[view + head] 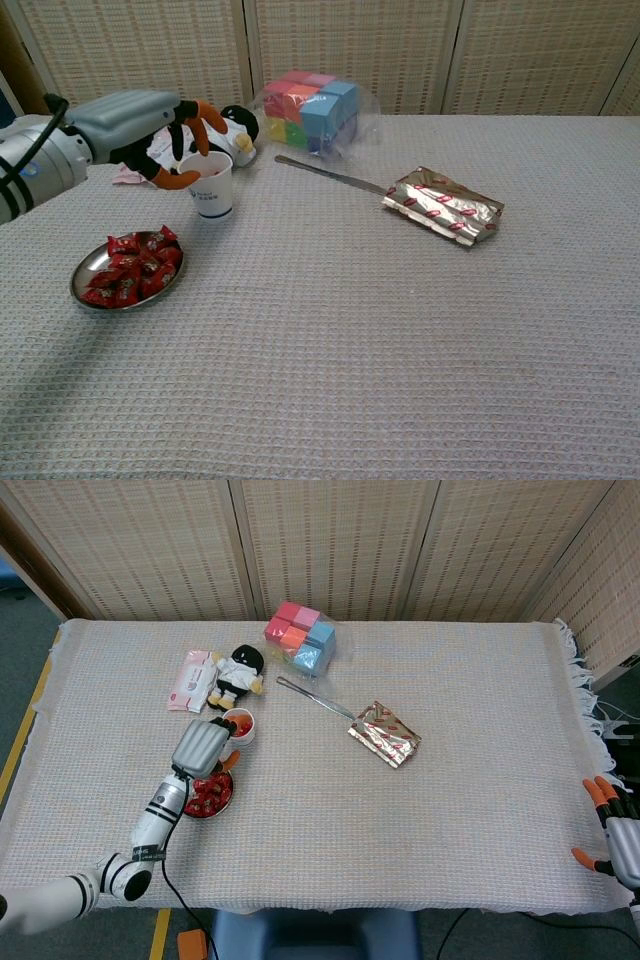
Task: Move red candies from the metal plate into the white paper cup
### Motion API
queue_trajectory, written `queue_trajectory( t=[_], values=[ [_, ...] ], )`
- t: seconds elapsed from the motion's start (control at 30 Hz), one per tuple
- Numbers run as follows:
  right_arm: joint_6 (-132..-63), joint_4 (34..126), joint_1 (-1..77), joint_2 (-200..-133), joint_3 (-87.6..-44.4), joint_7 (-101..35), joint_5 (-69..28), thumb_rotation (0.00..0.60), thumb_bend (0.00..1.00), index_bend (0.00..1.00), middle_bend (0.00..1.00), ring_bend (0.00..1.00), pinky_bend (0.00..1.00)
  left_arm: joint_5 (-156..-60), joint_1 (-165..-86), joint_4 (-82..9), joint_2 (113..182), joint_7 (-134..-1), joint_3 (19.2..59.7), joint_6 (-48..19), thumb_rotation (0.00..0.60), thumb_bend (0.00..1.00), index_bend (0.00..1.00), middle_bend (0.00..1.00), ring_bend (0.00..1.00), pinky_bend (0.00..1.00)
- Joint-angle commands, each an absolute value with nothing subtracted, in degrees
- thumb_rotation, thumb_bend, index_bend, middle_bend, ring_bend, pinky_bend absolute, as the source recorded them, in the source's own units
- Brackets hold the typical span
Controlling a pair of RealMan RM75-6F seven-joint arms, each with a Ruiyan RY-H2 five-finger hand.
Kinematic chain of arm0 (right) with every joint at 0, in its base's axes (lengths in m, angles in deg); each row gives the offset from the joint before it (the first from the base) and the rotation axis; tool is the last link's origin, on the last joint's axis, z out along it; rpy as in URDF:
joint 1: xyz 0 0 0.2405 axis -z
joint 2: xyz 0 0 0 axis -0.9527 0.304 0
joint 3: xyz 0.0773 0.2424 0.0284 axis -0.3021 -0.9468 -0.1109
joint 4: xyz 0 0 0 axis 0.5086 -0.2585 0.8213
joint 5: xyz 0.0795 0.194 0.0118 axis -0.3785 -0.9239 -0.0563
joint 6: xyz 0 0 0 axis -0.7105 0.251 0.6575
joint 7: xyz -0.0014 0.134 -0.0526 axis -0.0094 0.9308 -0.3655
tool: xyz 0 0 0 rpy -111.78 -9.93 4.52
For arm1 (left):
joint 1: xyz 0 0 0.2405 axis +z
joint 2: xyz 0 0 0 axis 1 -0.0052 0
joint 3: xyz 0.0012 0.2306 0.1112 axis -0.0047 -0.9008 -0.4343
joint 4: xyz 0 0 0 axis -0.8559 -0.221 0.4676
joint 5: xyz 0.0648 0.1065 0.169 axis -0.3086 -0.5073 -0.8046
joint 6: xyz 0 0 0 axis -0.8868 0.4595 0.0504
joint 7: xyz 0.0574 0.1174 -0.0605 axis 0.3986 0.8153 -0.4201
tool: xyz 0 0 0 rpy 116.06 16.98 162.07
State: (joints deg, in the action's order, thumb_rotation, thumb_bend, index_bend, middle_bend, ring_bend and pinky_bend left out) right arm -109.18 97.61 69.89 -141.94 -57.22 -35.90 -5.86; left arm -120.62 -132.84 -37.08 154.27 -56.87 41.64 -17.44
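- Lying heaped in the metal plate (92,293) on the desk (400,350), the red candies (135,266) sit just in front of the white paper cup (212,186).
- Left hand (165,125) hovers beside the cup, fingers spread, holding nothing.
- Right hand (612,825) rests at the desk's edge, fingers apart, empty.
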Motion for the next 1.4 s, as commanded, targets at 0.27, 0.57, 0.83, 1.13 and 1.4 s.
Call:
queue_trajectory(
  t=[0.27,0.57,0.83,1.13,1.4],
  values=[
    [-110.01,98.40,70.15,-141.85,-56.23,-36.11,-3.45,0.600,0.09,0.00,0.00,0.00,0.13,-128.02,-121.50,-49.38,147.12,-56.63,29.93,-10.12,0.600,0.36,0.10,0.19,0.29,0.98],
    [-111.16,98.80,70.67,-141.47,-55.73,-35.45,-2.02,0.600,0.09,0.00,0.00,0.00,0.13,-125.95,-121.38,-43.33,153.54,-52.01,30.92,-12.99,0.600,0.36,0.09,0.17,0.27,0.99],
    [-110.94,98.61,70.65,-141.31,-55.71,-34.90,-2.08,0.600,0.09,0.00,0.00,0.00,0.13,-125.39,-121.94,-37.29,157.76,-49.02,33.05,-13.29,0.600,0.36,0.09,0.18,0.24,0.99],
    [-110.70,98.57,70.57,-141.36,-55.88,-35.09,-2.58,0.600,0.09,0.00,0.00,0.00,0.13,-123.56,-122.60,-34.02,159.42,-47.85,34.08,-16.33,0.600,0.36,0.14,0.19,0.24,0.99],
    [-110.60,98.55,70.56,-141.39,-56.00,-35.18,-2.94,0.600,0.09,0.00,0.00,0.00,0.13,-123.65,-122.71,-32.11,160.50,-48.14,34.58,-16.71,0.600,0.35,0.24,0.23,0.32,0.99]
  ],
)
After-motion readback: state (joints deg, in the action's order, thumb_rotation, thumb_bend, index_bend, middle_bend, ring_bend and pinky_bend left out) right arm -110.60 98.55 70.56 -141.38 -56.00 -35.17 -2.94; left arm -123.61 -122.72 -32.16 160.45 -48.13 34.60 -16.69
